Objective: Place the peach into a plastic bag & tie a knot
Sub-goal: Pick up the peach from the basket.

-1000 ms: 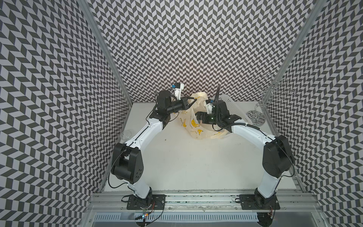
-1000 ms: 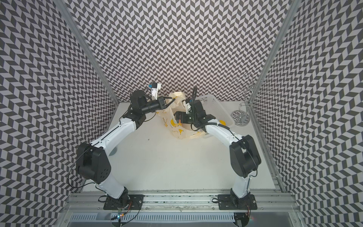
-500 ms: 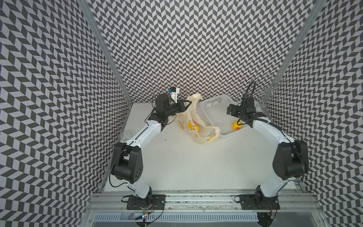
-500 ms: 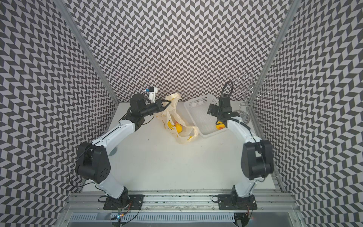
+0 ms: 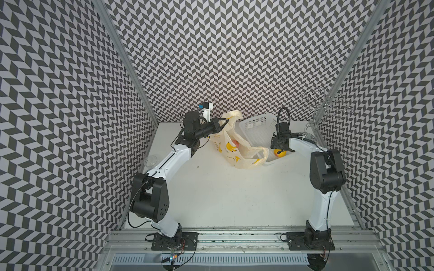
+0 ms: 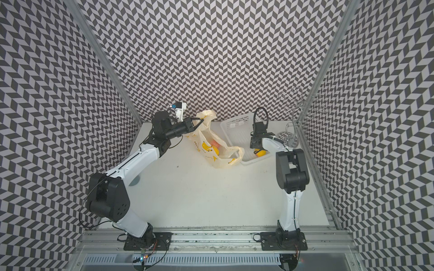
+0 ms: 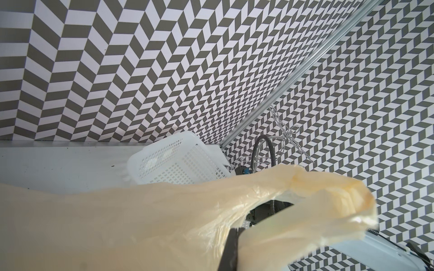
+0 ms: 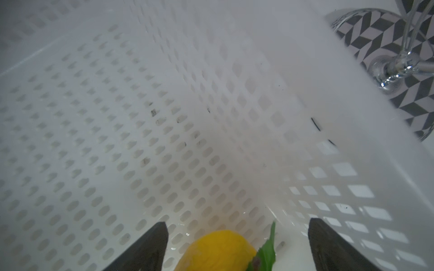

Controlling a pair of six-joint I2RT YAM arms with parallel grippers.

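Closely, chevron walls [image 5: 234, 58] surround white tabletop [image 5: 223, 192] and plastic bag [image 5: 231, 153].

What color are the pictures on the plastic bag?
Yellow bananas printed on the cream-yellow plastic bag; clearest in a top view.

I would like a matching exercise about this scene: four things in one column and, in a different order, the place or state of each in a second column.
Things
1. plastic bag
2. yellow fruit
3. wire stand
4. left gripper

Places or states
A. in the white basket, between the open jaws of the right gripper
B. at the far right corner of the table
C. shut on cream plastic, above the table
D. partly raised, beside the basket, a pink fruit inside

Pairs: 1-D, 2-A, 3-B, 4-C
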